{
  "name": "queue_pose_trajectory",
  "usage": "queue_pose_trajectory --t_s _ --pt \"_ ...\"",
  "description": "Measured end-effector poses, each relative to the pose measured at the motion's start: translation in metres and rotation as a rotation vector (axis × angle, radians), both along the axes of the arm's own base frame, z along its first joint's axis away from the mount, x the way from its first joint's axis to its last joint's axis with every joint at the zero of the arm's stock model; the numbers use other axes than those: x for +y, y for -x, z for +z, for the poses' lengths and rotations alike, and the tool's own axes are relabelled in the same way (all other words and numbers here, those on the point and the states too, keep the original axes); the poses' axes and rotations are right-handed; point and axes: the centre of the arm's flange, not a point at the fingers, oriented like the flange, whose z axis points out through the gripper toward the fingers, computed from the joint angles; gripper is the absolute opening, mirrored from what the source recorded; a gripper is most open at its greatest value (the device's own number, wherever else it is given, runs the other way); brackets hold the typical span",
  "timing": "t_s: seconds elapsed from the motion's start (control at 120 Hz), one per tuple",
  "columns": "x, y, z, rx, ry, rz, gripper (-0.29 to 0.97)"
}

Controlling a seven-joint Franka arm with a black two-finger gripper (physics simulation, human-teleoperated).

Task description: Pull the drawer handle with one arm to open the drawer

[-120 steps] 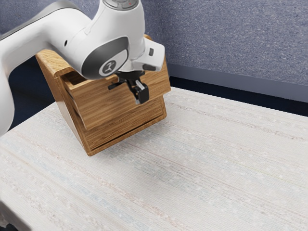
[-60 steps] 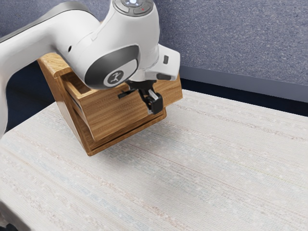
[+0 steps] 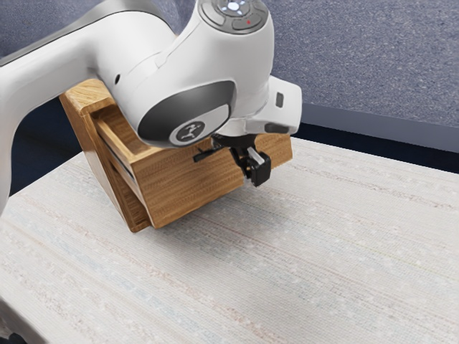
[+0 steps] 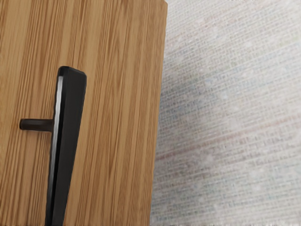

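The end effector [image 3: 254, 169] pinches the handle [image 4: 65, 146], and the drawer [image 3: 190, 186] stands well out. A hard pull could drag the cabinet [image 3: 82, 97] across the desk [image 3: 323, 251].

The cabinet [image 3: 80, 100] stands on the table [image 3: 323, 258], toward the exterior view's left and near the table's far edge, with the wall [image 3: 373, 50] behind it. The drawer [image 3: 186, 179] juts out of the cabinet toward the exterior view's right, over the table. The handle [image 4: 66, 150] lies along the drawer's front, held off it by a post [image 4: 35, 124]. The gripper [image 3: 256, 170] is at that front, clasping the handle. The arm [image 3: 72, 64] reaches over the cabinet from the exterior view's left.
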Motion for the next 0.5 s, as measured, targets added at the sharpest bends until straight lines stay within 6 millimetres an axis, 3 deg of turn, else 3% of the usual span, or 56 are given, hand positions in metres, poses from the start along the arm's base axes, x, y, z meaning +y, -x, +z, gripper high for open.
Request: queue_pose_trajectory --t_s 0.383,0.433,0.5 --pt "-0.029 0.014 0.003 -0.014 -0.037 0.039 0.66" --pt "-0.039 0.016 0.005 -0.017 -0.032 0.032 0.66" --pt "-0.069 0.027 0.028 -0.019 0.064 0.012 0.66"
